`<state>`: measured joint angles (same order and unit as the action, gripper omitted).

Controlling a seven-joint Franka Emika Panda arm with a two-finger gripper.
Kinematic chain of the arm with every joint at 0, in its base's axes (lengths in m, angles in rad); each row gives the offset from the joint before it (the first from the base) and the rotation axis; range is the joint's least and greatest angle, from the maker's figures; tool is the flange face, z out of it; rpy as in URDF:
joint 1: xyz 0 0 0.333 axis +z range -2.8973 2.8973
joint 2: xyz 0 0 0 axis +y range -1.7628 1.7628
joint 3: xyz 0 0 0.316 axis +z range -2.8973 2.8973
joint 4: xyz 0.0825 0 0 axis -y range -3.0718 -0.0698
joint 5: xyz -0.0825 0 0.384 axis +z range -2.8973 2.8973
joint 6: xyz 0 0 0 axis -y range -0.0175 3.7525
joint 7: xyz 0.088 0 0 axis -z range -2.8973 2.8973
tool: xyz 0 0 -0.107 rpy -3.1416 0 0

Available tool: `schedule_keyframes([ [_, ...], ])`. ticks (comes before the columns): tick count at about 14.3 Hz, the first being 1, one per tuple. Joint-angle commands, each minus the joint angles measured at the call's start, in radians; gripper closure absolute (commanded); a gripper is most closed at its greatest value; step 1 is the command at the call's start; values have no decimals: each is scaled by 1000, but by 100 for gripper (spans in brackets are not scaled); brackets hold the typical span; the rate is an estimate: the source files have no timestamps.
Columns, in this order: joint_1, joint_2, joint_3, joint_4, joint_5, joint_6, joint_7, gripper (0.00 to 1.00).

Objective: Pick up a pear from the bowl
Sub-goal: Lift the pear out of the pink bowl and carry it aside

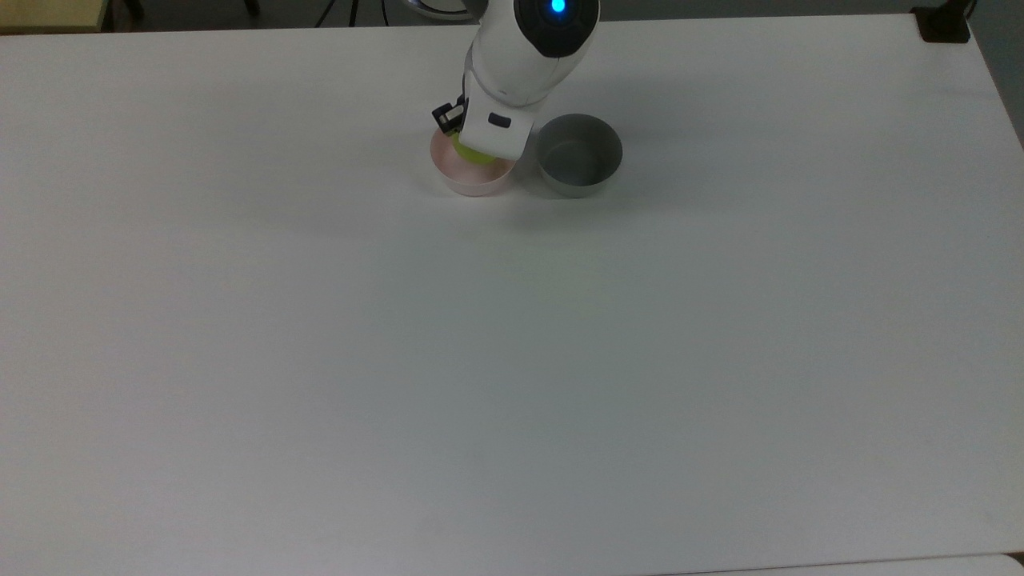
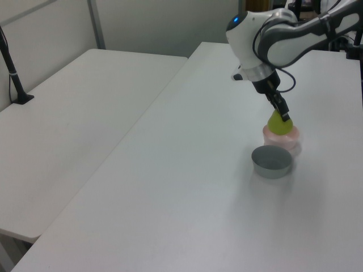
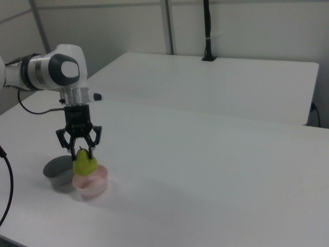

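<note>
In the top view, the pear (image 1: 472,154) is held above the bowl (image 1: 474,180); a second bowl (image 1: 579,156) is set at its 3 o'clock.

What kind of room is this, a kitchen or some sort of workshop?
Probably a robotics lab: plain white tables, a robot arm whose gripper holds a pear above a pink bowl, and a black pole clamped to the far table.
</note>
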<state>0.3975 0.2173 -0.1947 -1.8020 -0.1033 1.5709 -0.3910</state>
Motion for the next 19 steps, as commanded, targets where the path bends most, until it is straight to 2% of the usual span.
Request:
schedule_keyframes([
  [1, -2, -29, -3, 67, 43, -97, -51, 77],
  [3, -17, -27, -6, 88, 43, -95, -52, 77],
  [9, -224, -15, -6, 173, 34, -86, -120, 77],
  [12, -324, 43, -6, 213, 31, -54, -126, 77],
  [14, -345, 88, -6, 214, 28, 36, -114, 77],
  [19, -355, 200, -11, 202, 10, 138, -98, 76],
])
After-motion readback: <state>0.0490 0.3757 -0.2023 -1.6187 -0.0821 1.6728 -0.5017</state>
